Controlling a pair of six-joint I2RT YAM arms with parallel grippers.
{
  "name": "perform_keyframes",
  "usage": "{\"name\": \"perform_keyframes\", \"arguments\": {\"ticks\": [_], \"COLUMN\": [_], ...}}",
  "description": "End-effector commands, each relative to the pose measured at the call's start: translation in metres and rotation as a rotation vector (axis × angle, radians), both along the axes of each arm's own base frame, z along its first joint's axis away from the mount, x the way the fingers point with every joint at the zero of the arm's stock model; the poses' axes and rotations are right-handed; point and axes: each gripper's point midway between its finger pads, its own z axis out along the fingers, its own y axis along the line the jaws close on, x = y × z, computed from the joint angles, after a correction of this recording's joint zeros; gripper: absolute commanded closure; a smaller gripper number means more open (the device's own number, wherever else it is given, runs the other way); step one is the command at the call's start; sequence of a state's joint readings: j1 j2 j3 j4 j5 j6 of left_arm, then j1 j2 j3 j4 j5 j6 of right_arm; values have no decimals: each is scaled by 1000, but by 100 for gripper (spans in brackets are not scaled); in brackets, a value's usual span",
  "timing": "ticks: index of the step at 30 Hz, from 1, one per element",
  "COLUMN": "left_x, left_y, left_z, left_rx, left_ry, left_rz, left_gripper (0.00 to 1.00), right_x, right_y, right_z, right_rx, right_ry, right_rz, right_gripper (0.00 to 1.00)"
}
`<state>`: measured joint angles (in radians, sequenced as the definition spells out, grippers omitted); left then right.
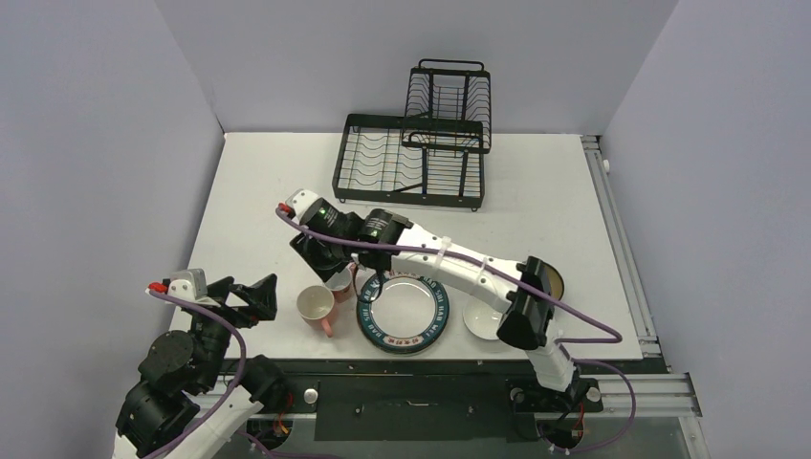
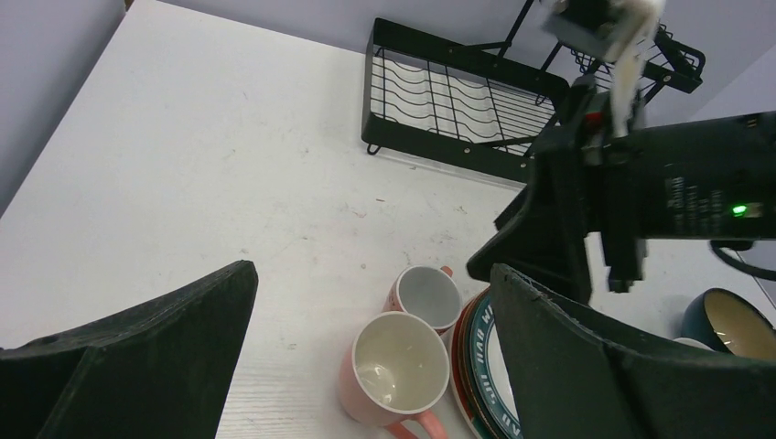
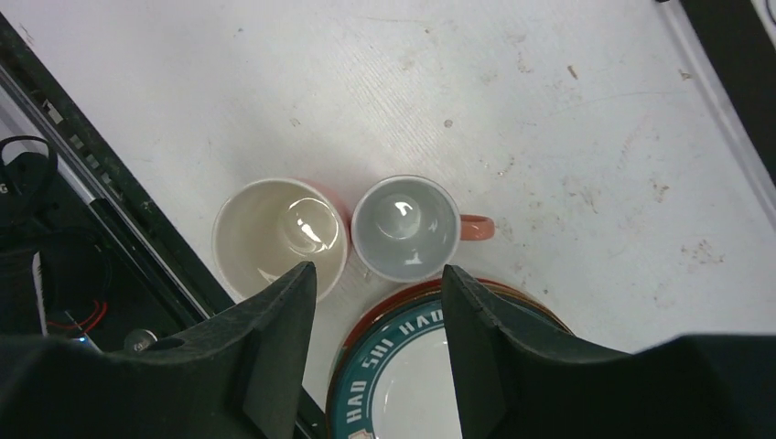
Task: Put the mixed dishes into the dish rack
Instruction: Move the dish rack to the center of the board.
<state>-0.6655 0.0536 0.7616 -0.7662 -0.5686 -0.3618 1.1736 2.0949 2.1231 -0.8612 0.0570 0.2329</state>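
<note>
Two pink mugs stand side by side at the near edge: one [image 1: 316, 306] [image 2: 403, 366] [image 3: 279, 233] with a cream inside, the other [image 1: 341, 286] [image 2: 428, 297] [image 3: 405, 227] with a white inside. Touching them is a stack of plates [image 1: 404, 313] [image 3: 403, 366], the green-rimmed lettered plate on top. My right gripper [image 1: 335, 271] [image 3: 377, 270] is open and empty, hovering above the white-inside mug and the plate rim. My left gripper [image 1: 256, 296] [image 2: 371, 268] is open and empty, left of the mugs. The black wire dish rack [image 1: 411, 163] [image 2: 458, 101] stands empty at the back.
A white bowl [image 1: 481, 321] sits right of the plates, partly under the right arm. A dark brown-gold bowl [image 1: 557, 283] [image 2: 732, 325] sits farther right. The right arm stretches across the near half of the table [image 1: 268, 182]. The table's front edge and a black rail [image 3: 101, 192] lie close to the mugs.
</note>
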Motion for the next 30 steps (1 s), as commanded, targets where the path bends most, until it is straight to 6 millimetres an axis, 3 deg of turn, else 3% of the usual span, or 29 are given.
{"name": "perform_keyframes", "arguments": {"ticks": [1, 7, 12, 22, 30], "left_x": [3, 5, 6, 11, 13], "left_y": [-4, -6, -6, -11, -14], "left_z": [8, 7, 6, 1, -1], "left_rx": [-8, 0, 7, 31, 40], "left_ry": [-23, -17, -8, 21, 31], "left_rz": [-8, -14, -9, -16, -23], "left_gripper": [4, 4, 4, 4, 4], "right_x": [2, 3, 11, 66, 105], "right_y": [-25, -59, -90, -164, -193], "right_z": [58, 94, 107, 137, 159], "right_rx": [86, 103, 76, 27, -20], "right_ry": [-79, -136, -163, -253, -336], "right_rz": [-59, -87, -128, -251, -294], "right_gripper": [51, 49, 47, 42, 36]}}
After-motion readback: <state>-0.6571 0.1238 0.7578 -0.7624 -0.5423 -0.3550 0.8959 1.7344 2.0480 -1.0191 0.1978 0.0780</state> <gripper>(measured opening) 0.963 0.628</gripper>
